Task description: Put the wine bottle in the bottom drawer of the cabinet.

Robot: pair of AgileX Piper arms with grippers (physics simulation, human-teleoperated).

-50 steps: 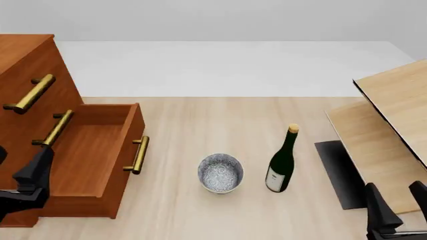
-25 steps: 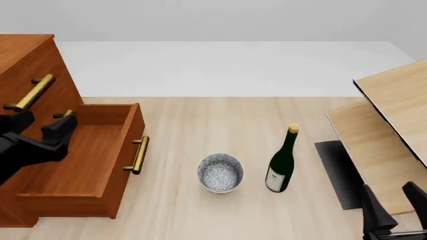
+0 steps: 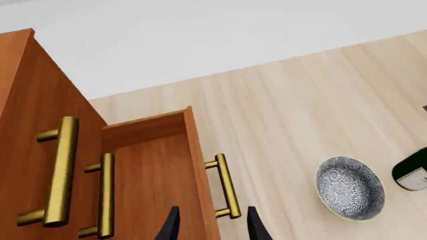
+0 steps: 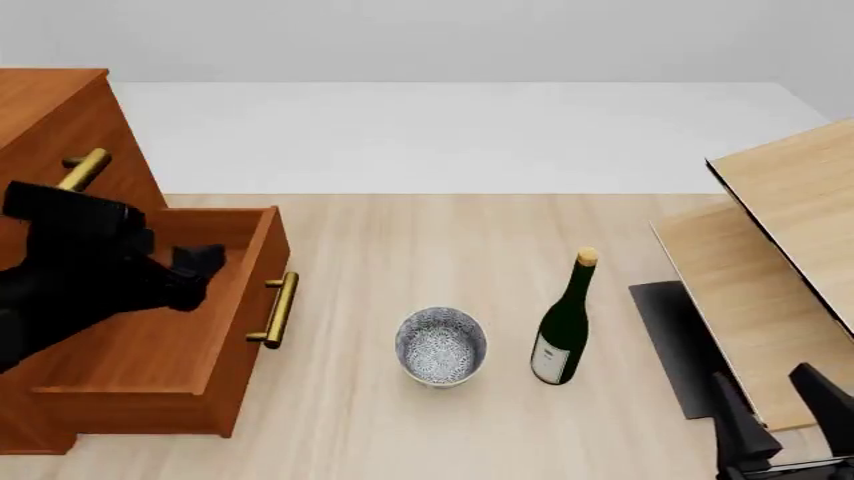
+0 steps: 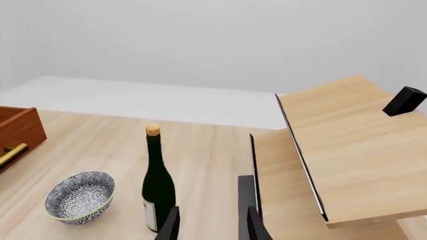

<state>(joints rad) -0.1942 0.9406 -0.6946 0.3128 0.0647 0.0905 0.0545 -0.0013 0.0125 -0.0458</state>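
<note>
Front view: wine bottle (image 4: pixel 563 330) is standing upright on the table (image 4: pixel 400 420), right of centre in the frame, cork up, label facing the camera. Speckled bowl (image 4: pixel 441 346) is sitting just beside it to the left, not touching. Cabinet (image 4: pixel 54 120) is filling the left edge; bottom drawer (image 4: pixel 174 330) is standing pulled out, open top showing a bare wooden floor, brass handle (image 4: pixel 279 309) on its front facing the bowl. Left arm is reaching in from the left edge and angling up across the open drawer, its dark body covering the middle drawer's front; left gripper (image 4: pixel 194 265) is hanging over the drawer's front part, holding nothing. Left wrist view is showing two black fingertips (image 3: pixel 169 227) parted with a gap between them, straddling the drawer's front wall near the handle, the bowl and the bottle's base toward the right edge. Right gripper (image 4: pixel 787 415) is sitting low in the lower right corner of the front view, two dark fingers (image 4: pixel 737 418) pointing up, spread apart, empty, well apart from the bottle. Right wrist view is looking along parted fingers (image 5: pixel 167 226) toward bottle (image 5: pixel 157 182) and bowl (image 5: pixel 79 196), drawer corner at the left edge. Pale wooden slanted panels (image 4: pixel 787 240) are occupying the right side, a dark mat (image 4: pixel 678 345) lying beneath them.
</note>
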